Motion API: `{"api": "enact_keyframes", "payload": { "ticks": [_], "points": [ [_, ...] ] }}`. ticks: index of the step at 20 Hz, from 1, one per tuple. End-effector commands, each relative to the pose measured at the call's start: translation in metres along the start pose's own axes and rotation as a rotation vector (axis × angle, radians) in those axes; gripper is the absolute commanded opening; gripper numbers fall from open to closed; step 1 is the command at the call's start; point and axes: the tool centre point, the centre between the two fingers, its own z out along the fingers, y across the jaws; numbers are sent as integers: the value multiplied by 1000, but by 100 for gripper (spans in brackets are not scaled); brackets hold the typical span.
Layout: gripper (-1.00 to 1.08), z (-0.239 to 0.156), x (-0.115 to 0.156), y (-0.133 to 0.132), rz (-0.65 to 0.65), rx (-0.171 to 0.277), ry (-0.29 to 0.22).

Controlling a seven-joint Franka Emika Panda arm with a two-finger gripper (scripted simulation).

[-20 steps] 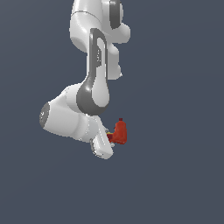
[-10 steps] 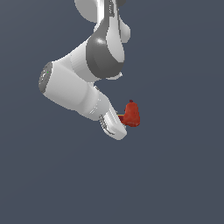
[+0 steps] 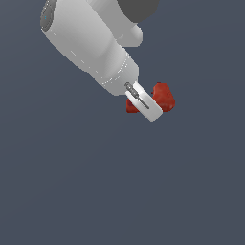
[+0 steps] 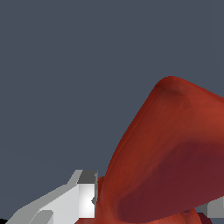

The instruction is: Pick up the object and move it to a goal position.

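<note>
Flat slate-grey fills both views, with no table edge, shadow or goal marker to be seen, so nothing shows where a surface lies or how high things are. Biggest in the exterior view is the white arm (image 3: 91, 40), slanting down from the upper part toward that view's right, with a dark joint at the very top. At its end sits the gripper (image 3: 146, 104), seen nearly edge-on, its white body (image 3: 143, 101) lying across the front of the object (image 3: 164, 95). That small red drill-like item shows on both sides of the gripper body: its rounded body on the exterior view's right, a darker red stub on the left. In the wrist view the object (image 4: 175, 153) looms large and close, rising from between a pale finger (image 4: 65, 201) on one side and a sliver of grey on the other. The fingers appear closed onto it, narrowed to its width, though the far contact is hidden. Judged from this, the pick is done and the carrying step is in hand. With no goal visible, how far remains cannot be told; the next move calls for a steady transfer with a firm grasp, since the rounded body could slip or twist between the pads.
</note>
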Motion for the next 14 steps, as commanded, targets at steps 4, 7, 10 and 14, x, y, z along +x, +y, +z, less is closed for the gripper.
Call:
{"api": "enact_keyframes", "payload": {
  "ticks": [4,7,10,14],
  "points": [
    [-100,-33,-60,-3,-3,2,1],
    [-100,-48,-89,-6,-3,3,0],
    [-100,-62,-113,-8,-3,4,-1],
    [-100,-73,-132,-10,-2,5,-2]
  ]
}}
